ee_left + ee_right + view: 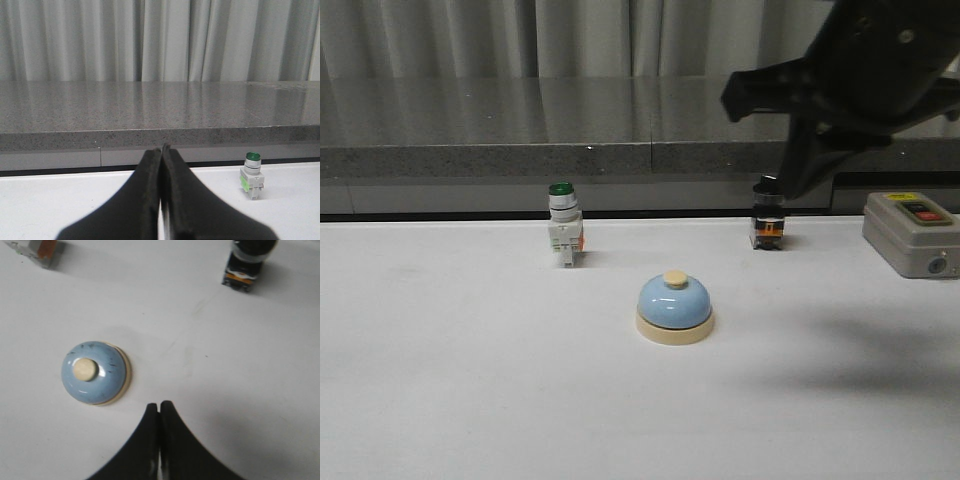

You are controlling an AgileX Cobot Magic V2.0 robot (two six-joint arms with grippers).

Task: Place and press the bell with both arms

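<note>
The bell (674,303), with a light-blue dome, cream base and cream top button, stands upright on the white table (470,350) near its middle. It also shows from above in the right wrist view (95,372). My right arm (860,80) hangs high over the table's back right. My right gripper (159,405) is shut and empty, raised above the table beside the bell and clear of it. My left gripper (161,148) is shut and empty, high over the table and facing the back ledge. The left arm is out of the front view.
A green-capped white switch (563,225) stands at the back left of the bell and also shows in the left wrist view (251,175). A black-capped switch (767,215) stands at the back right. A grey box with red and green buttons (910,232) sits far right. A grey stone ledge (520,150) runs behind.
</note>
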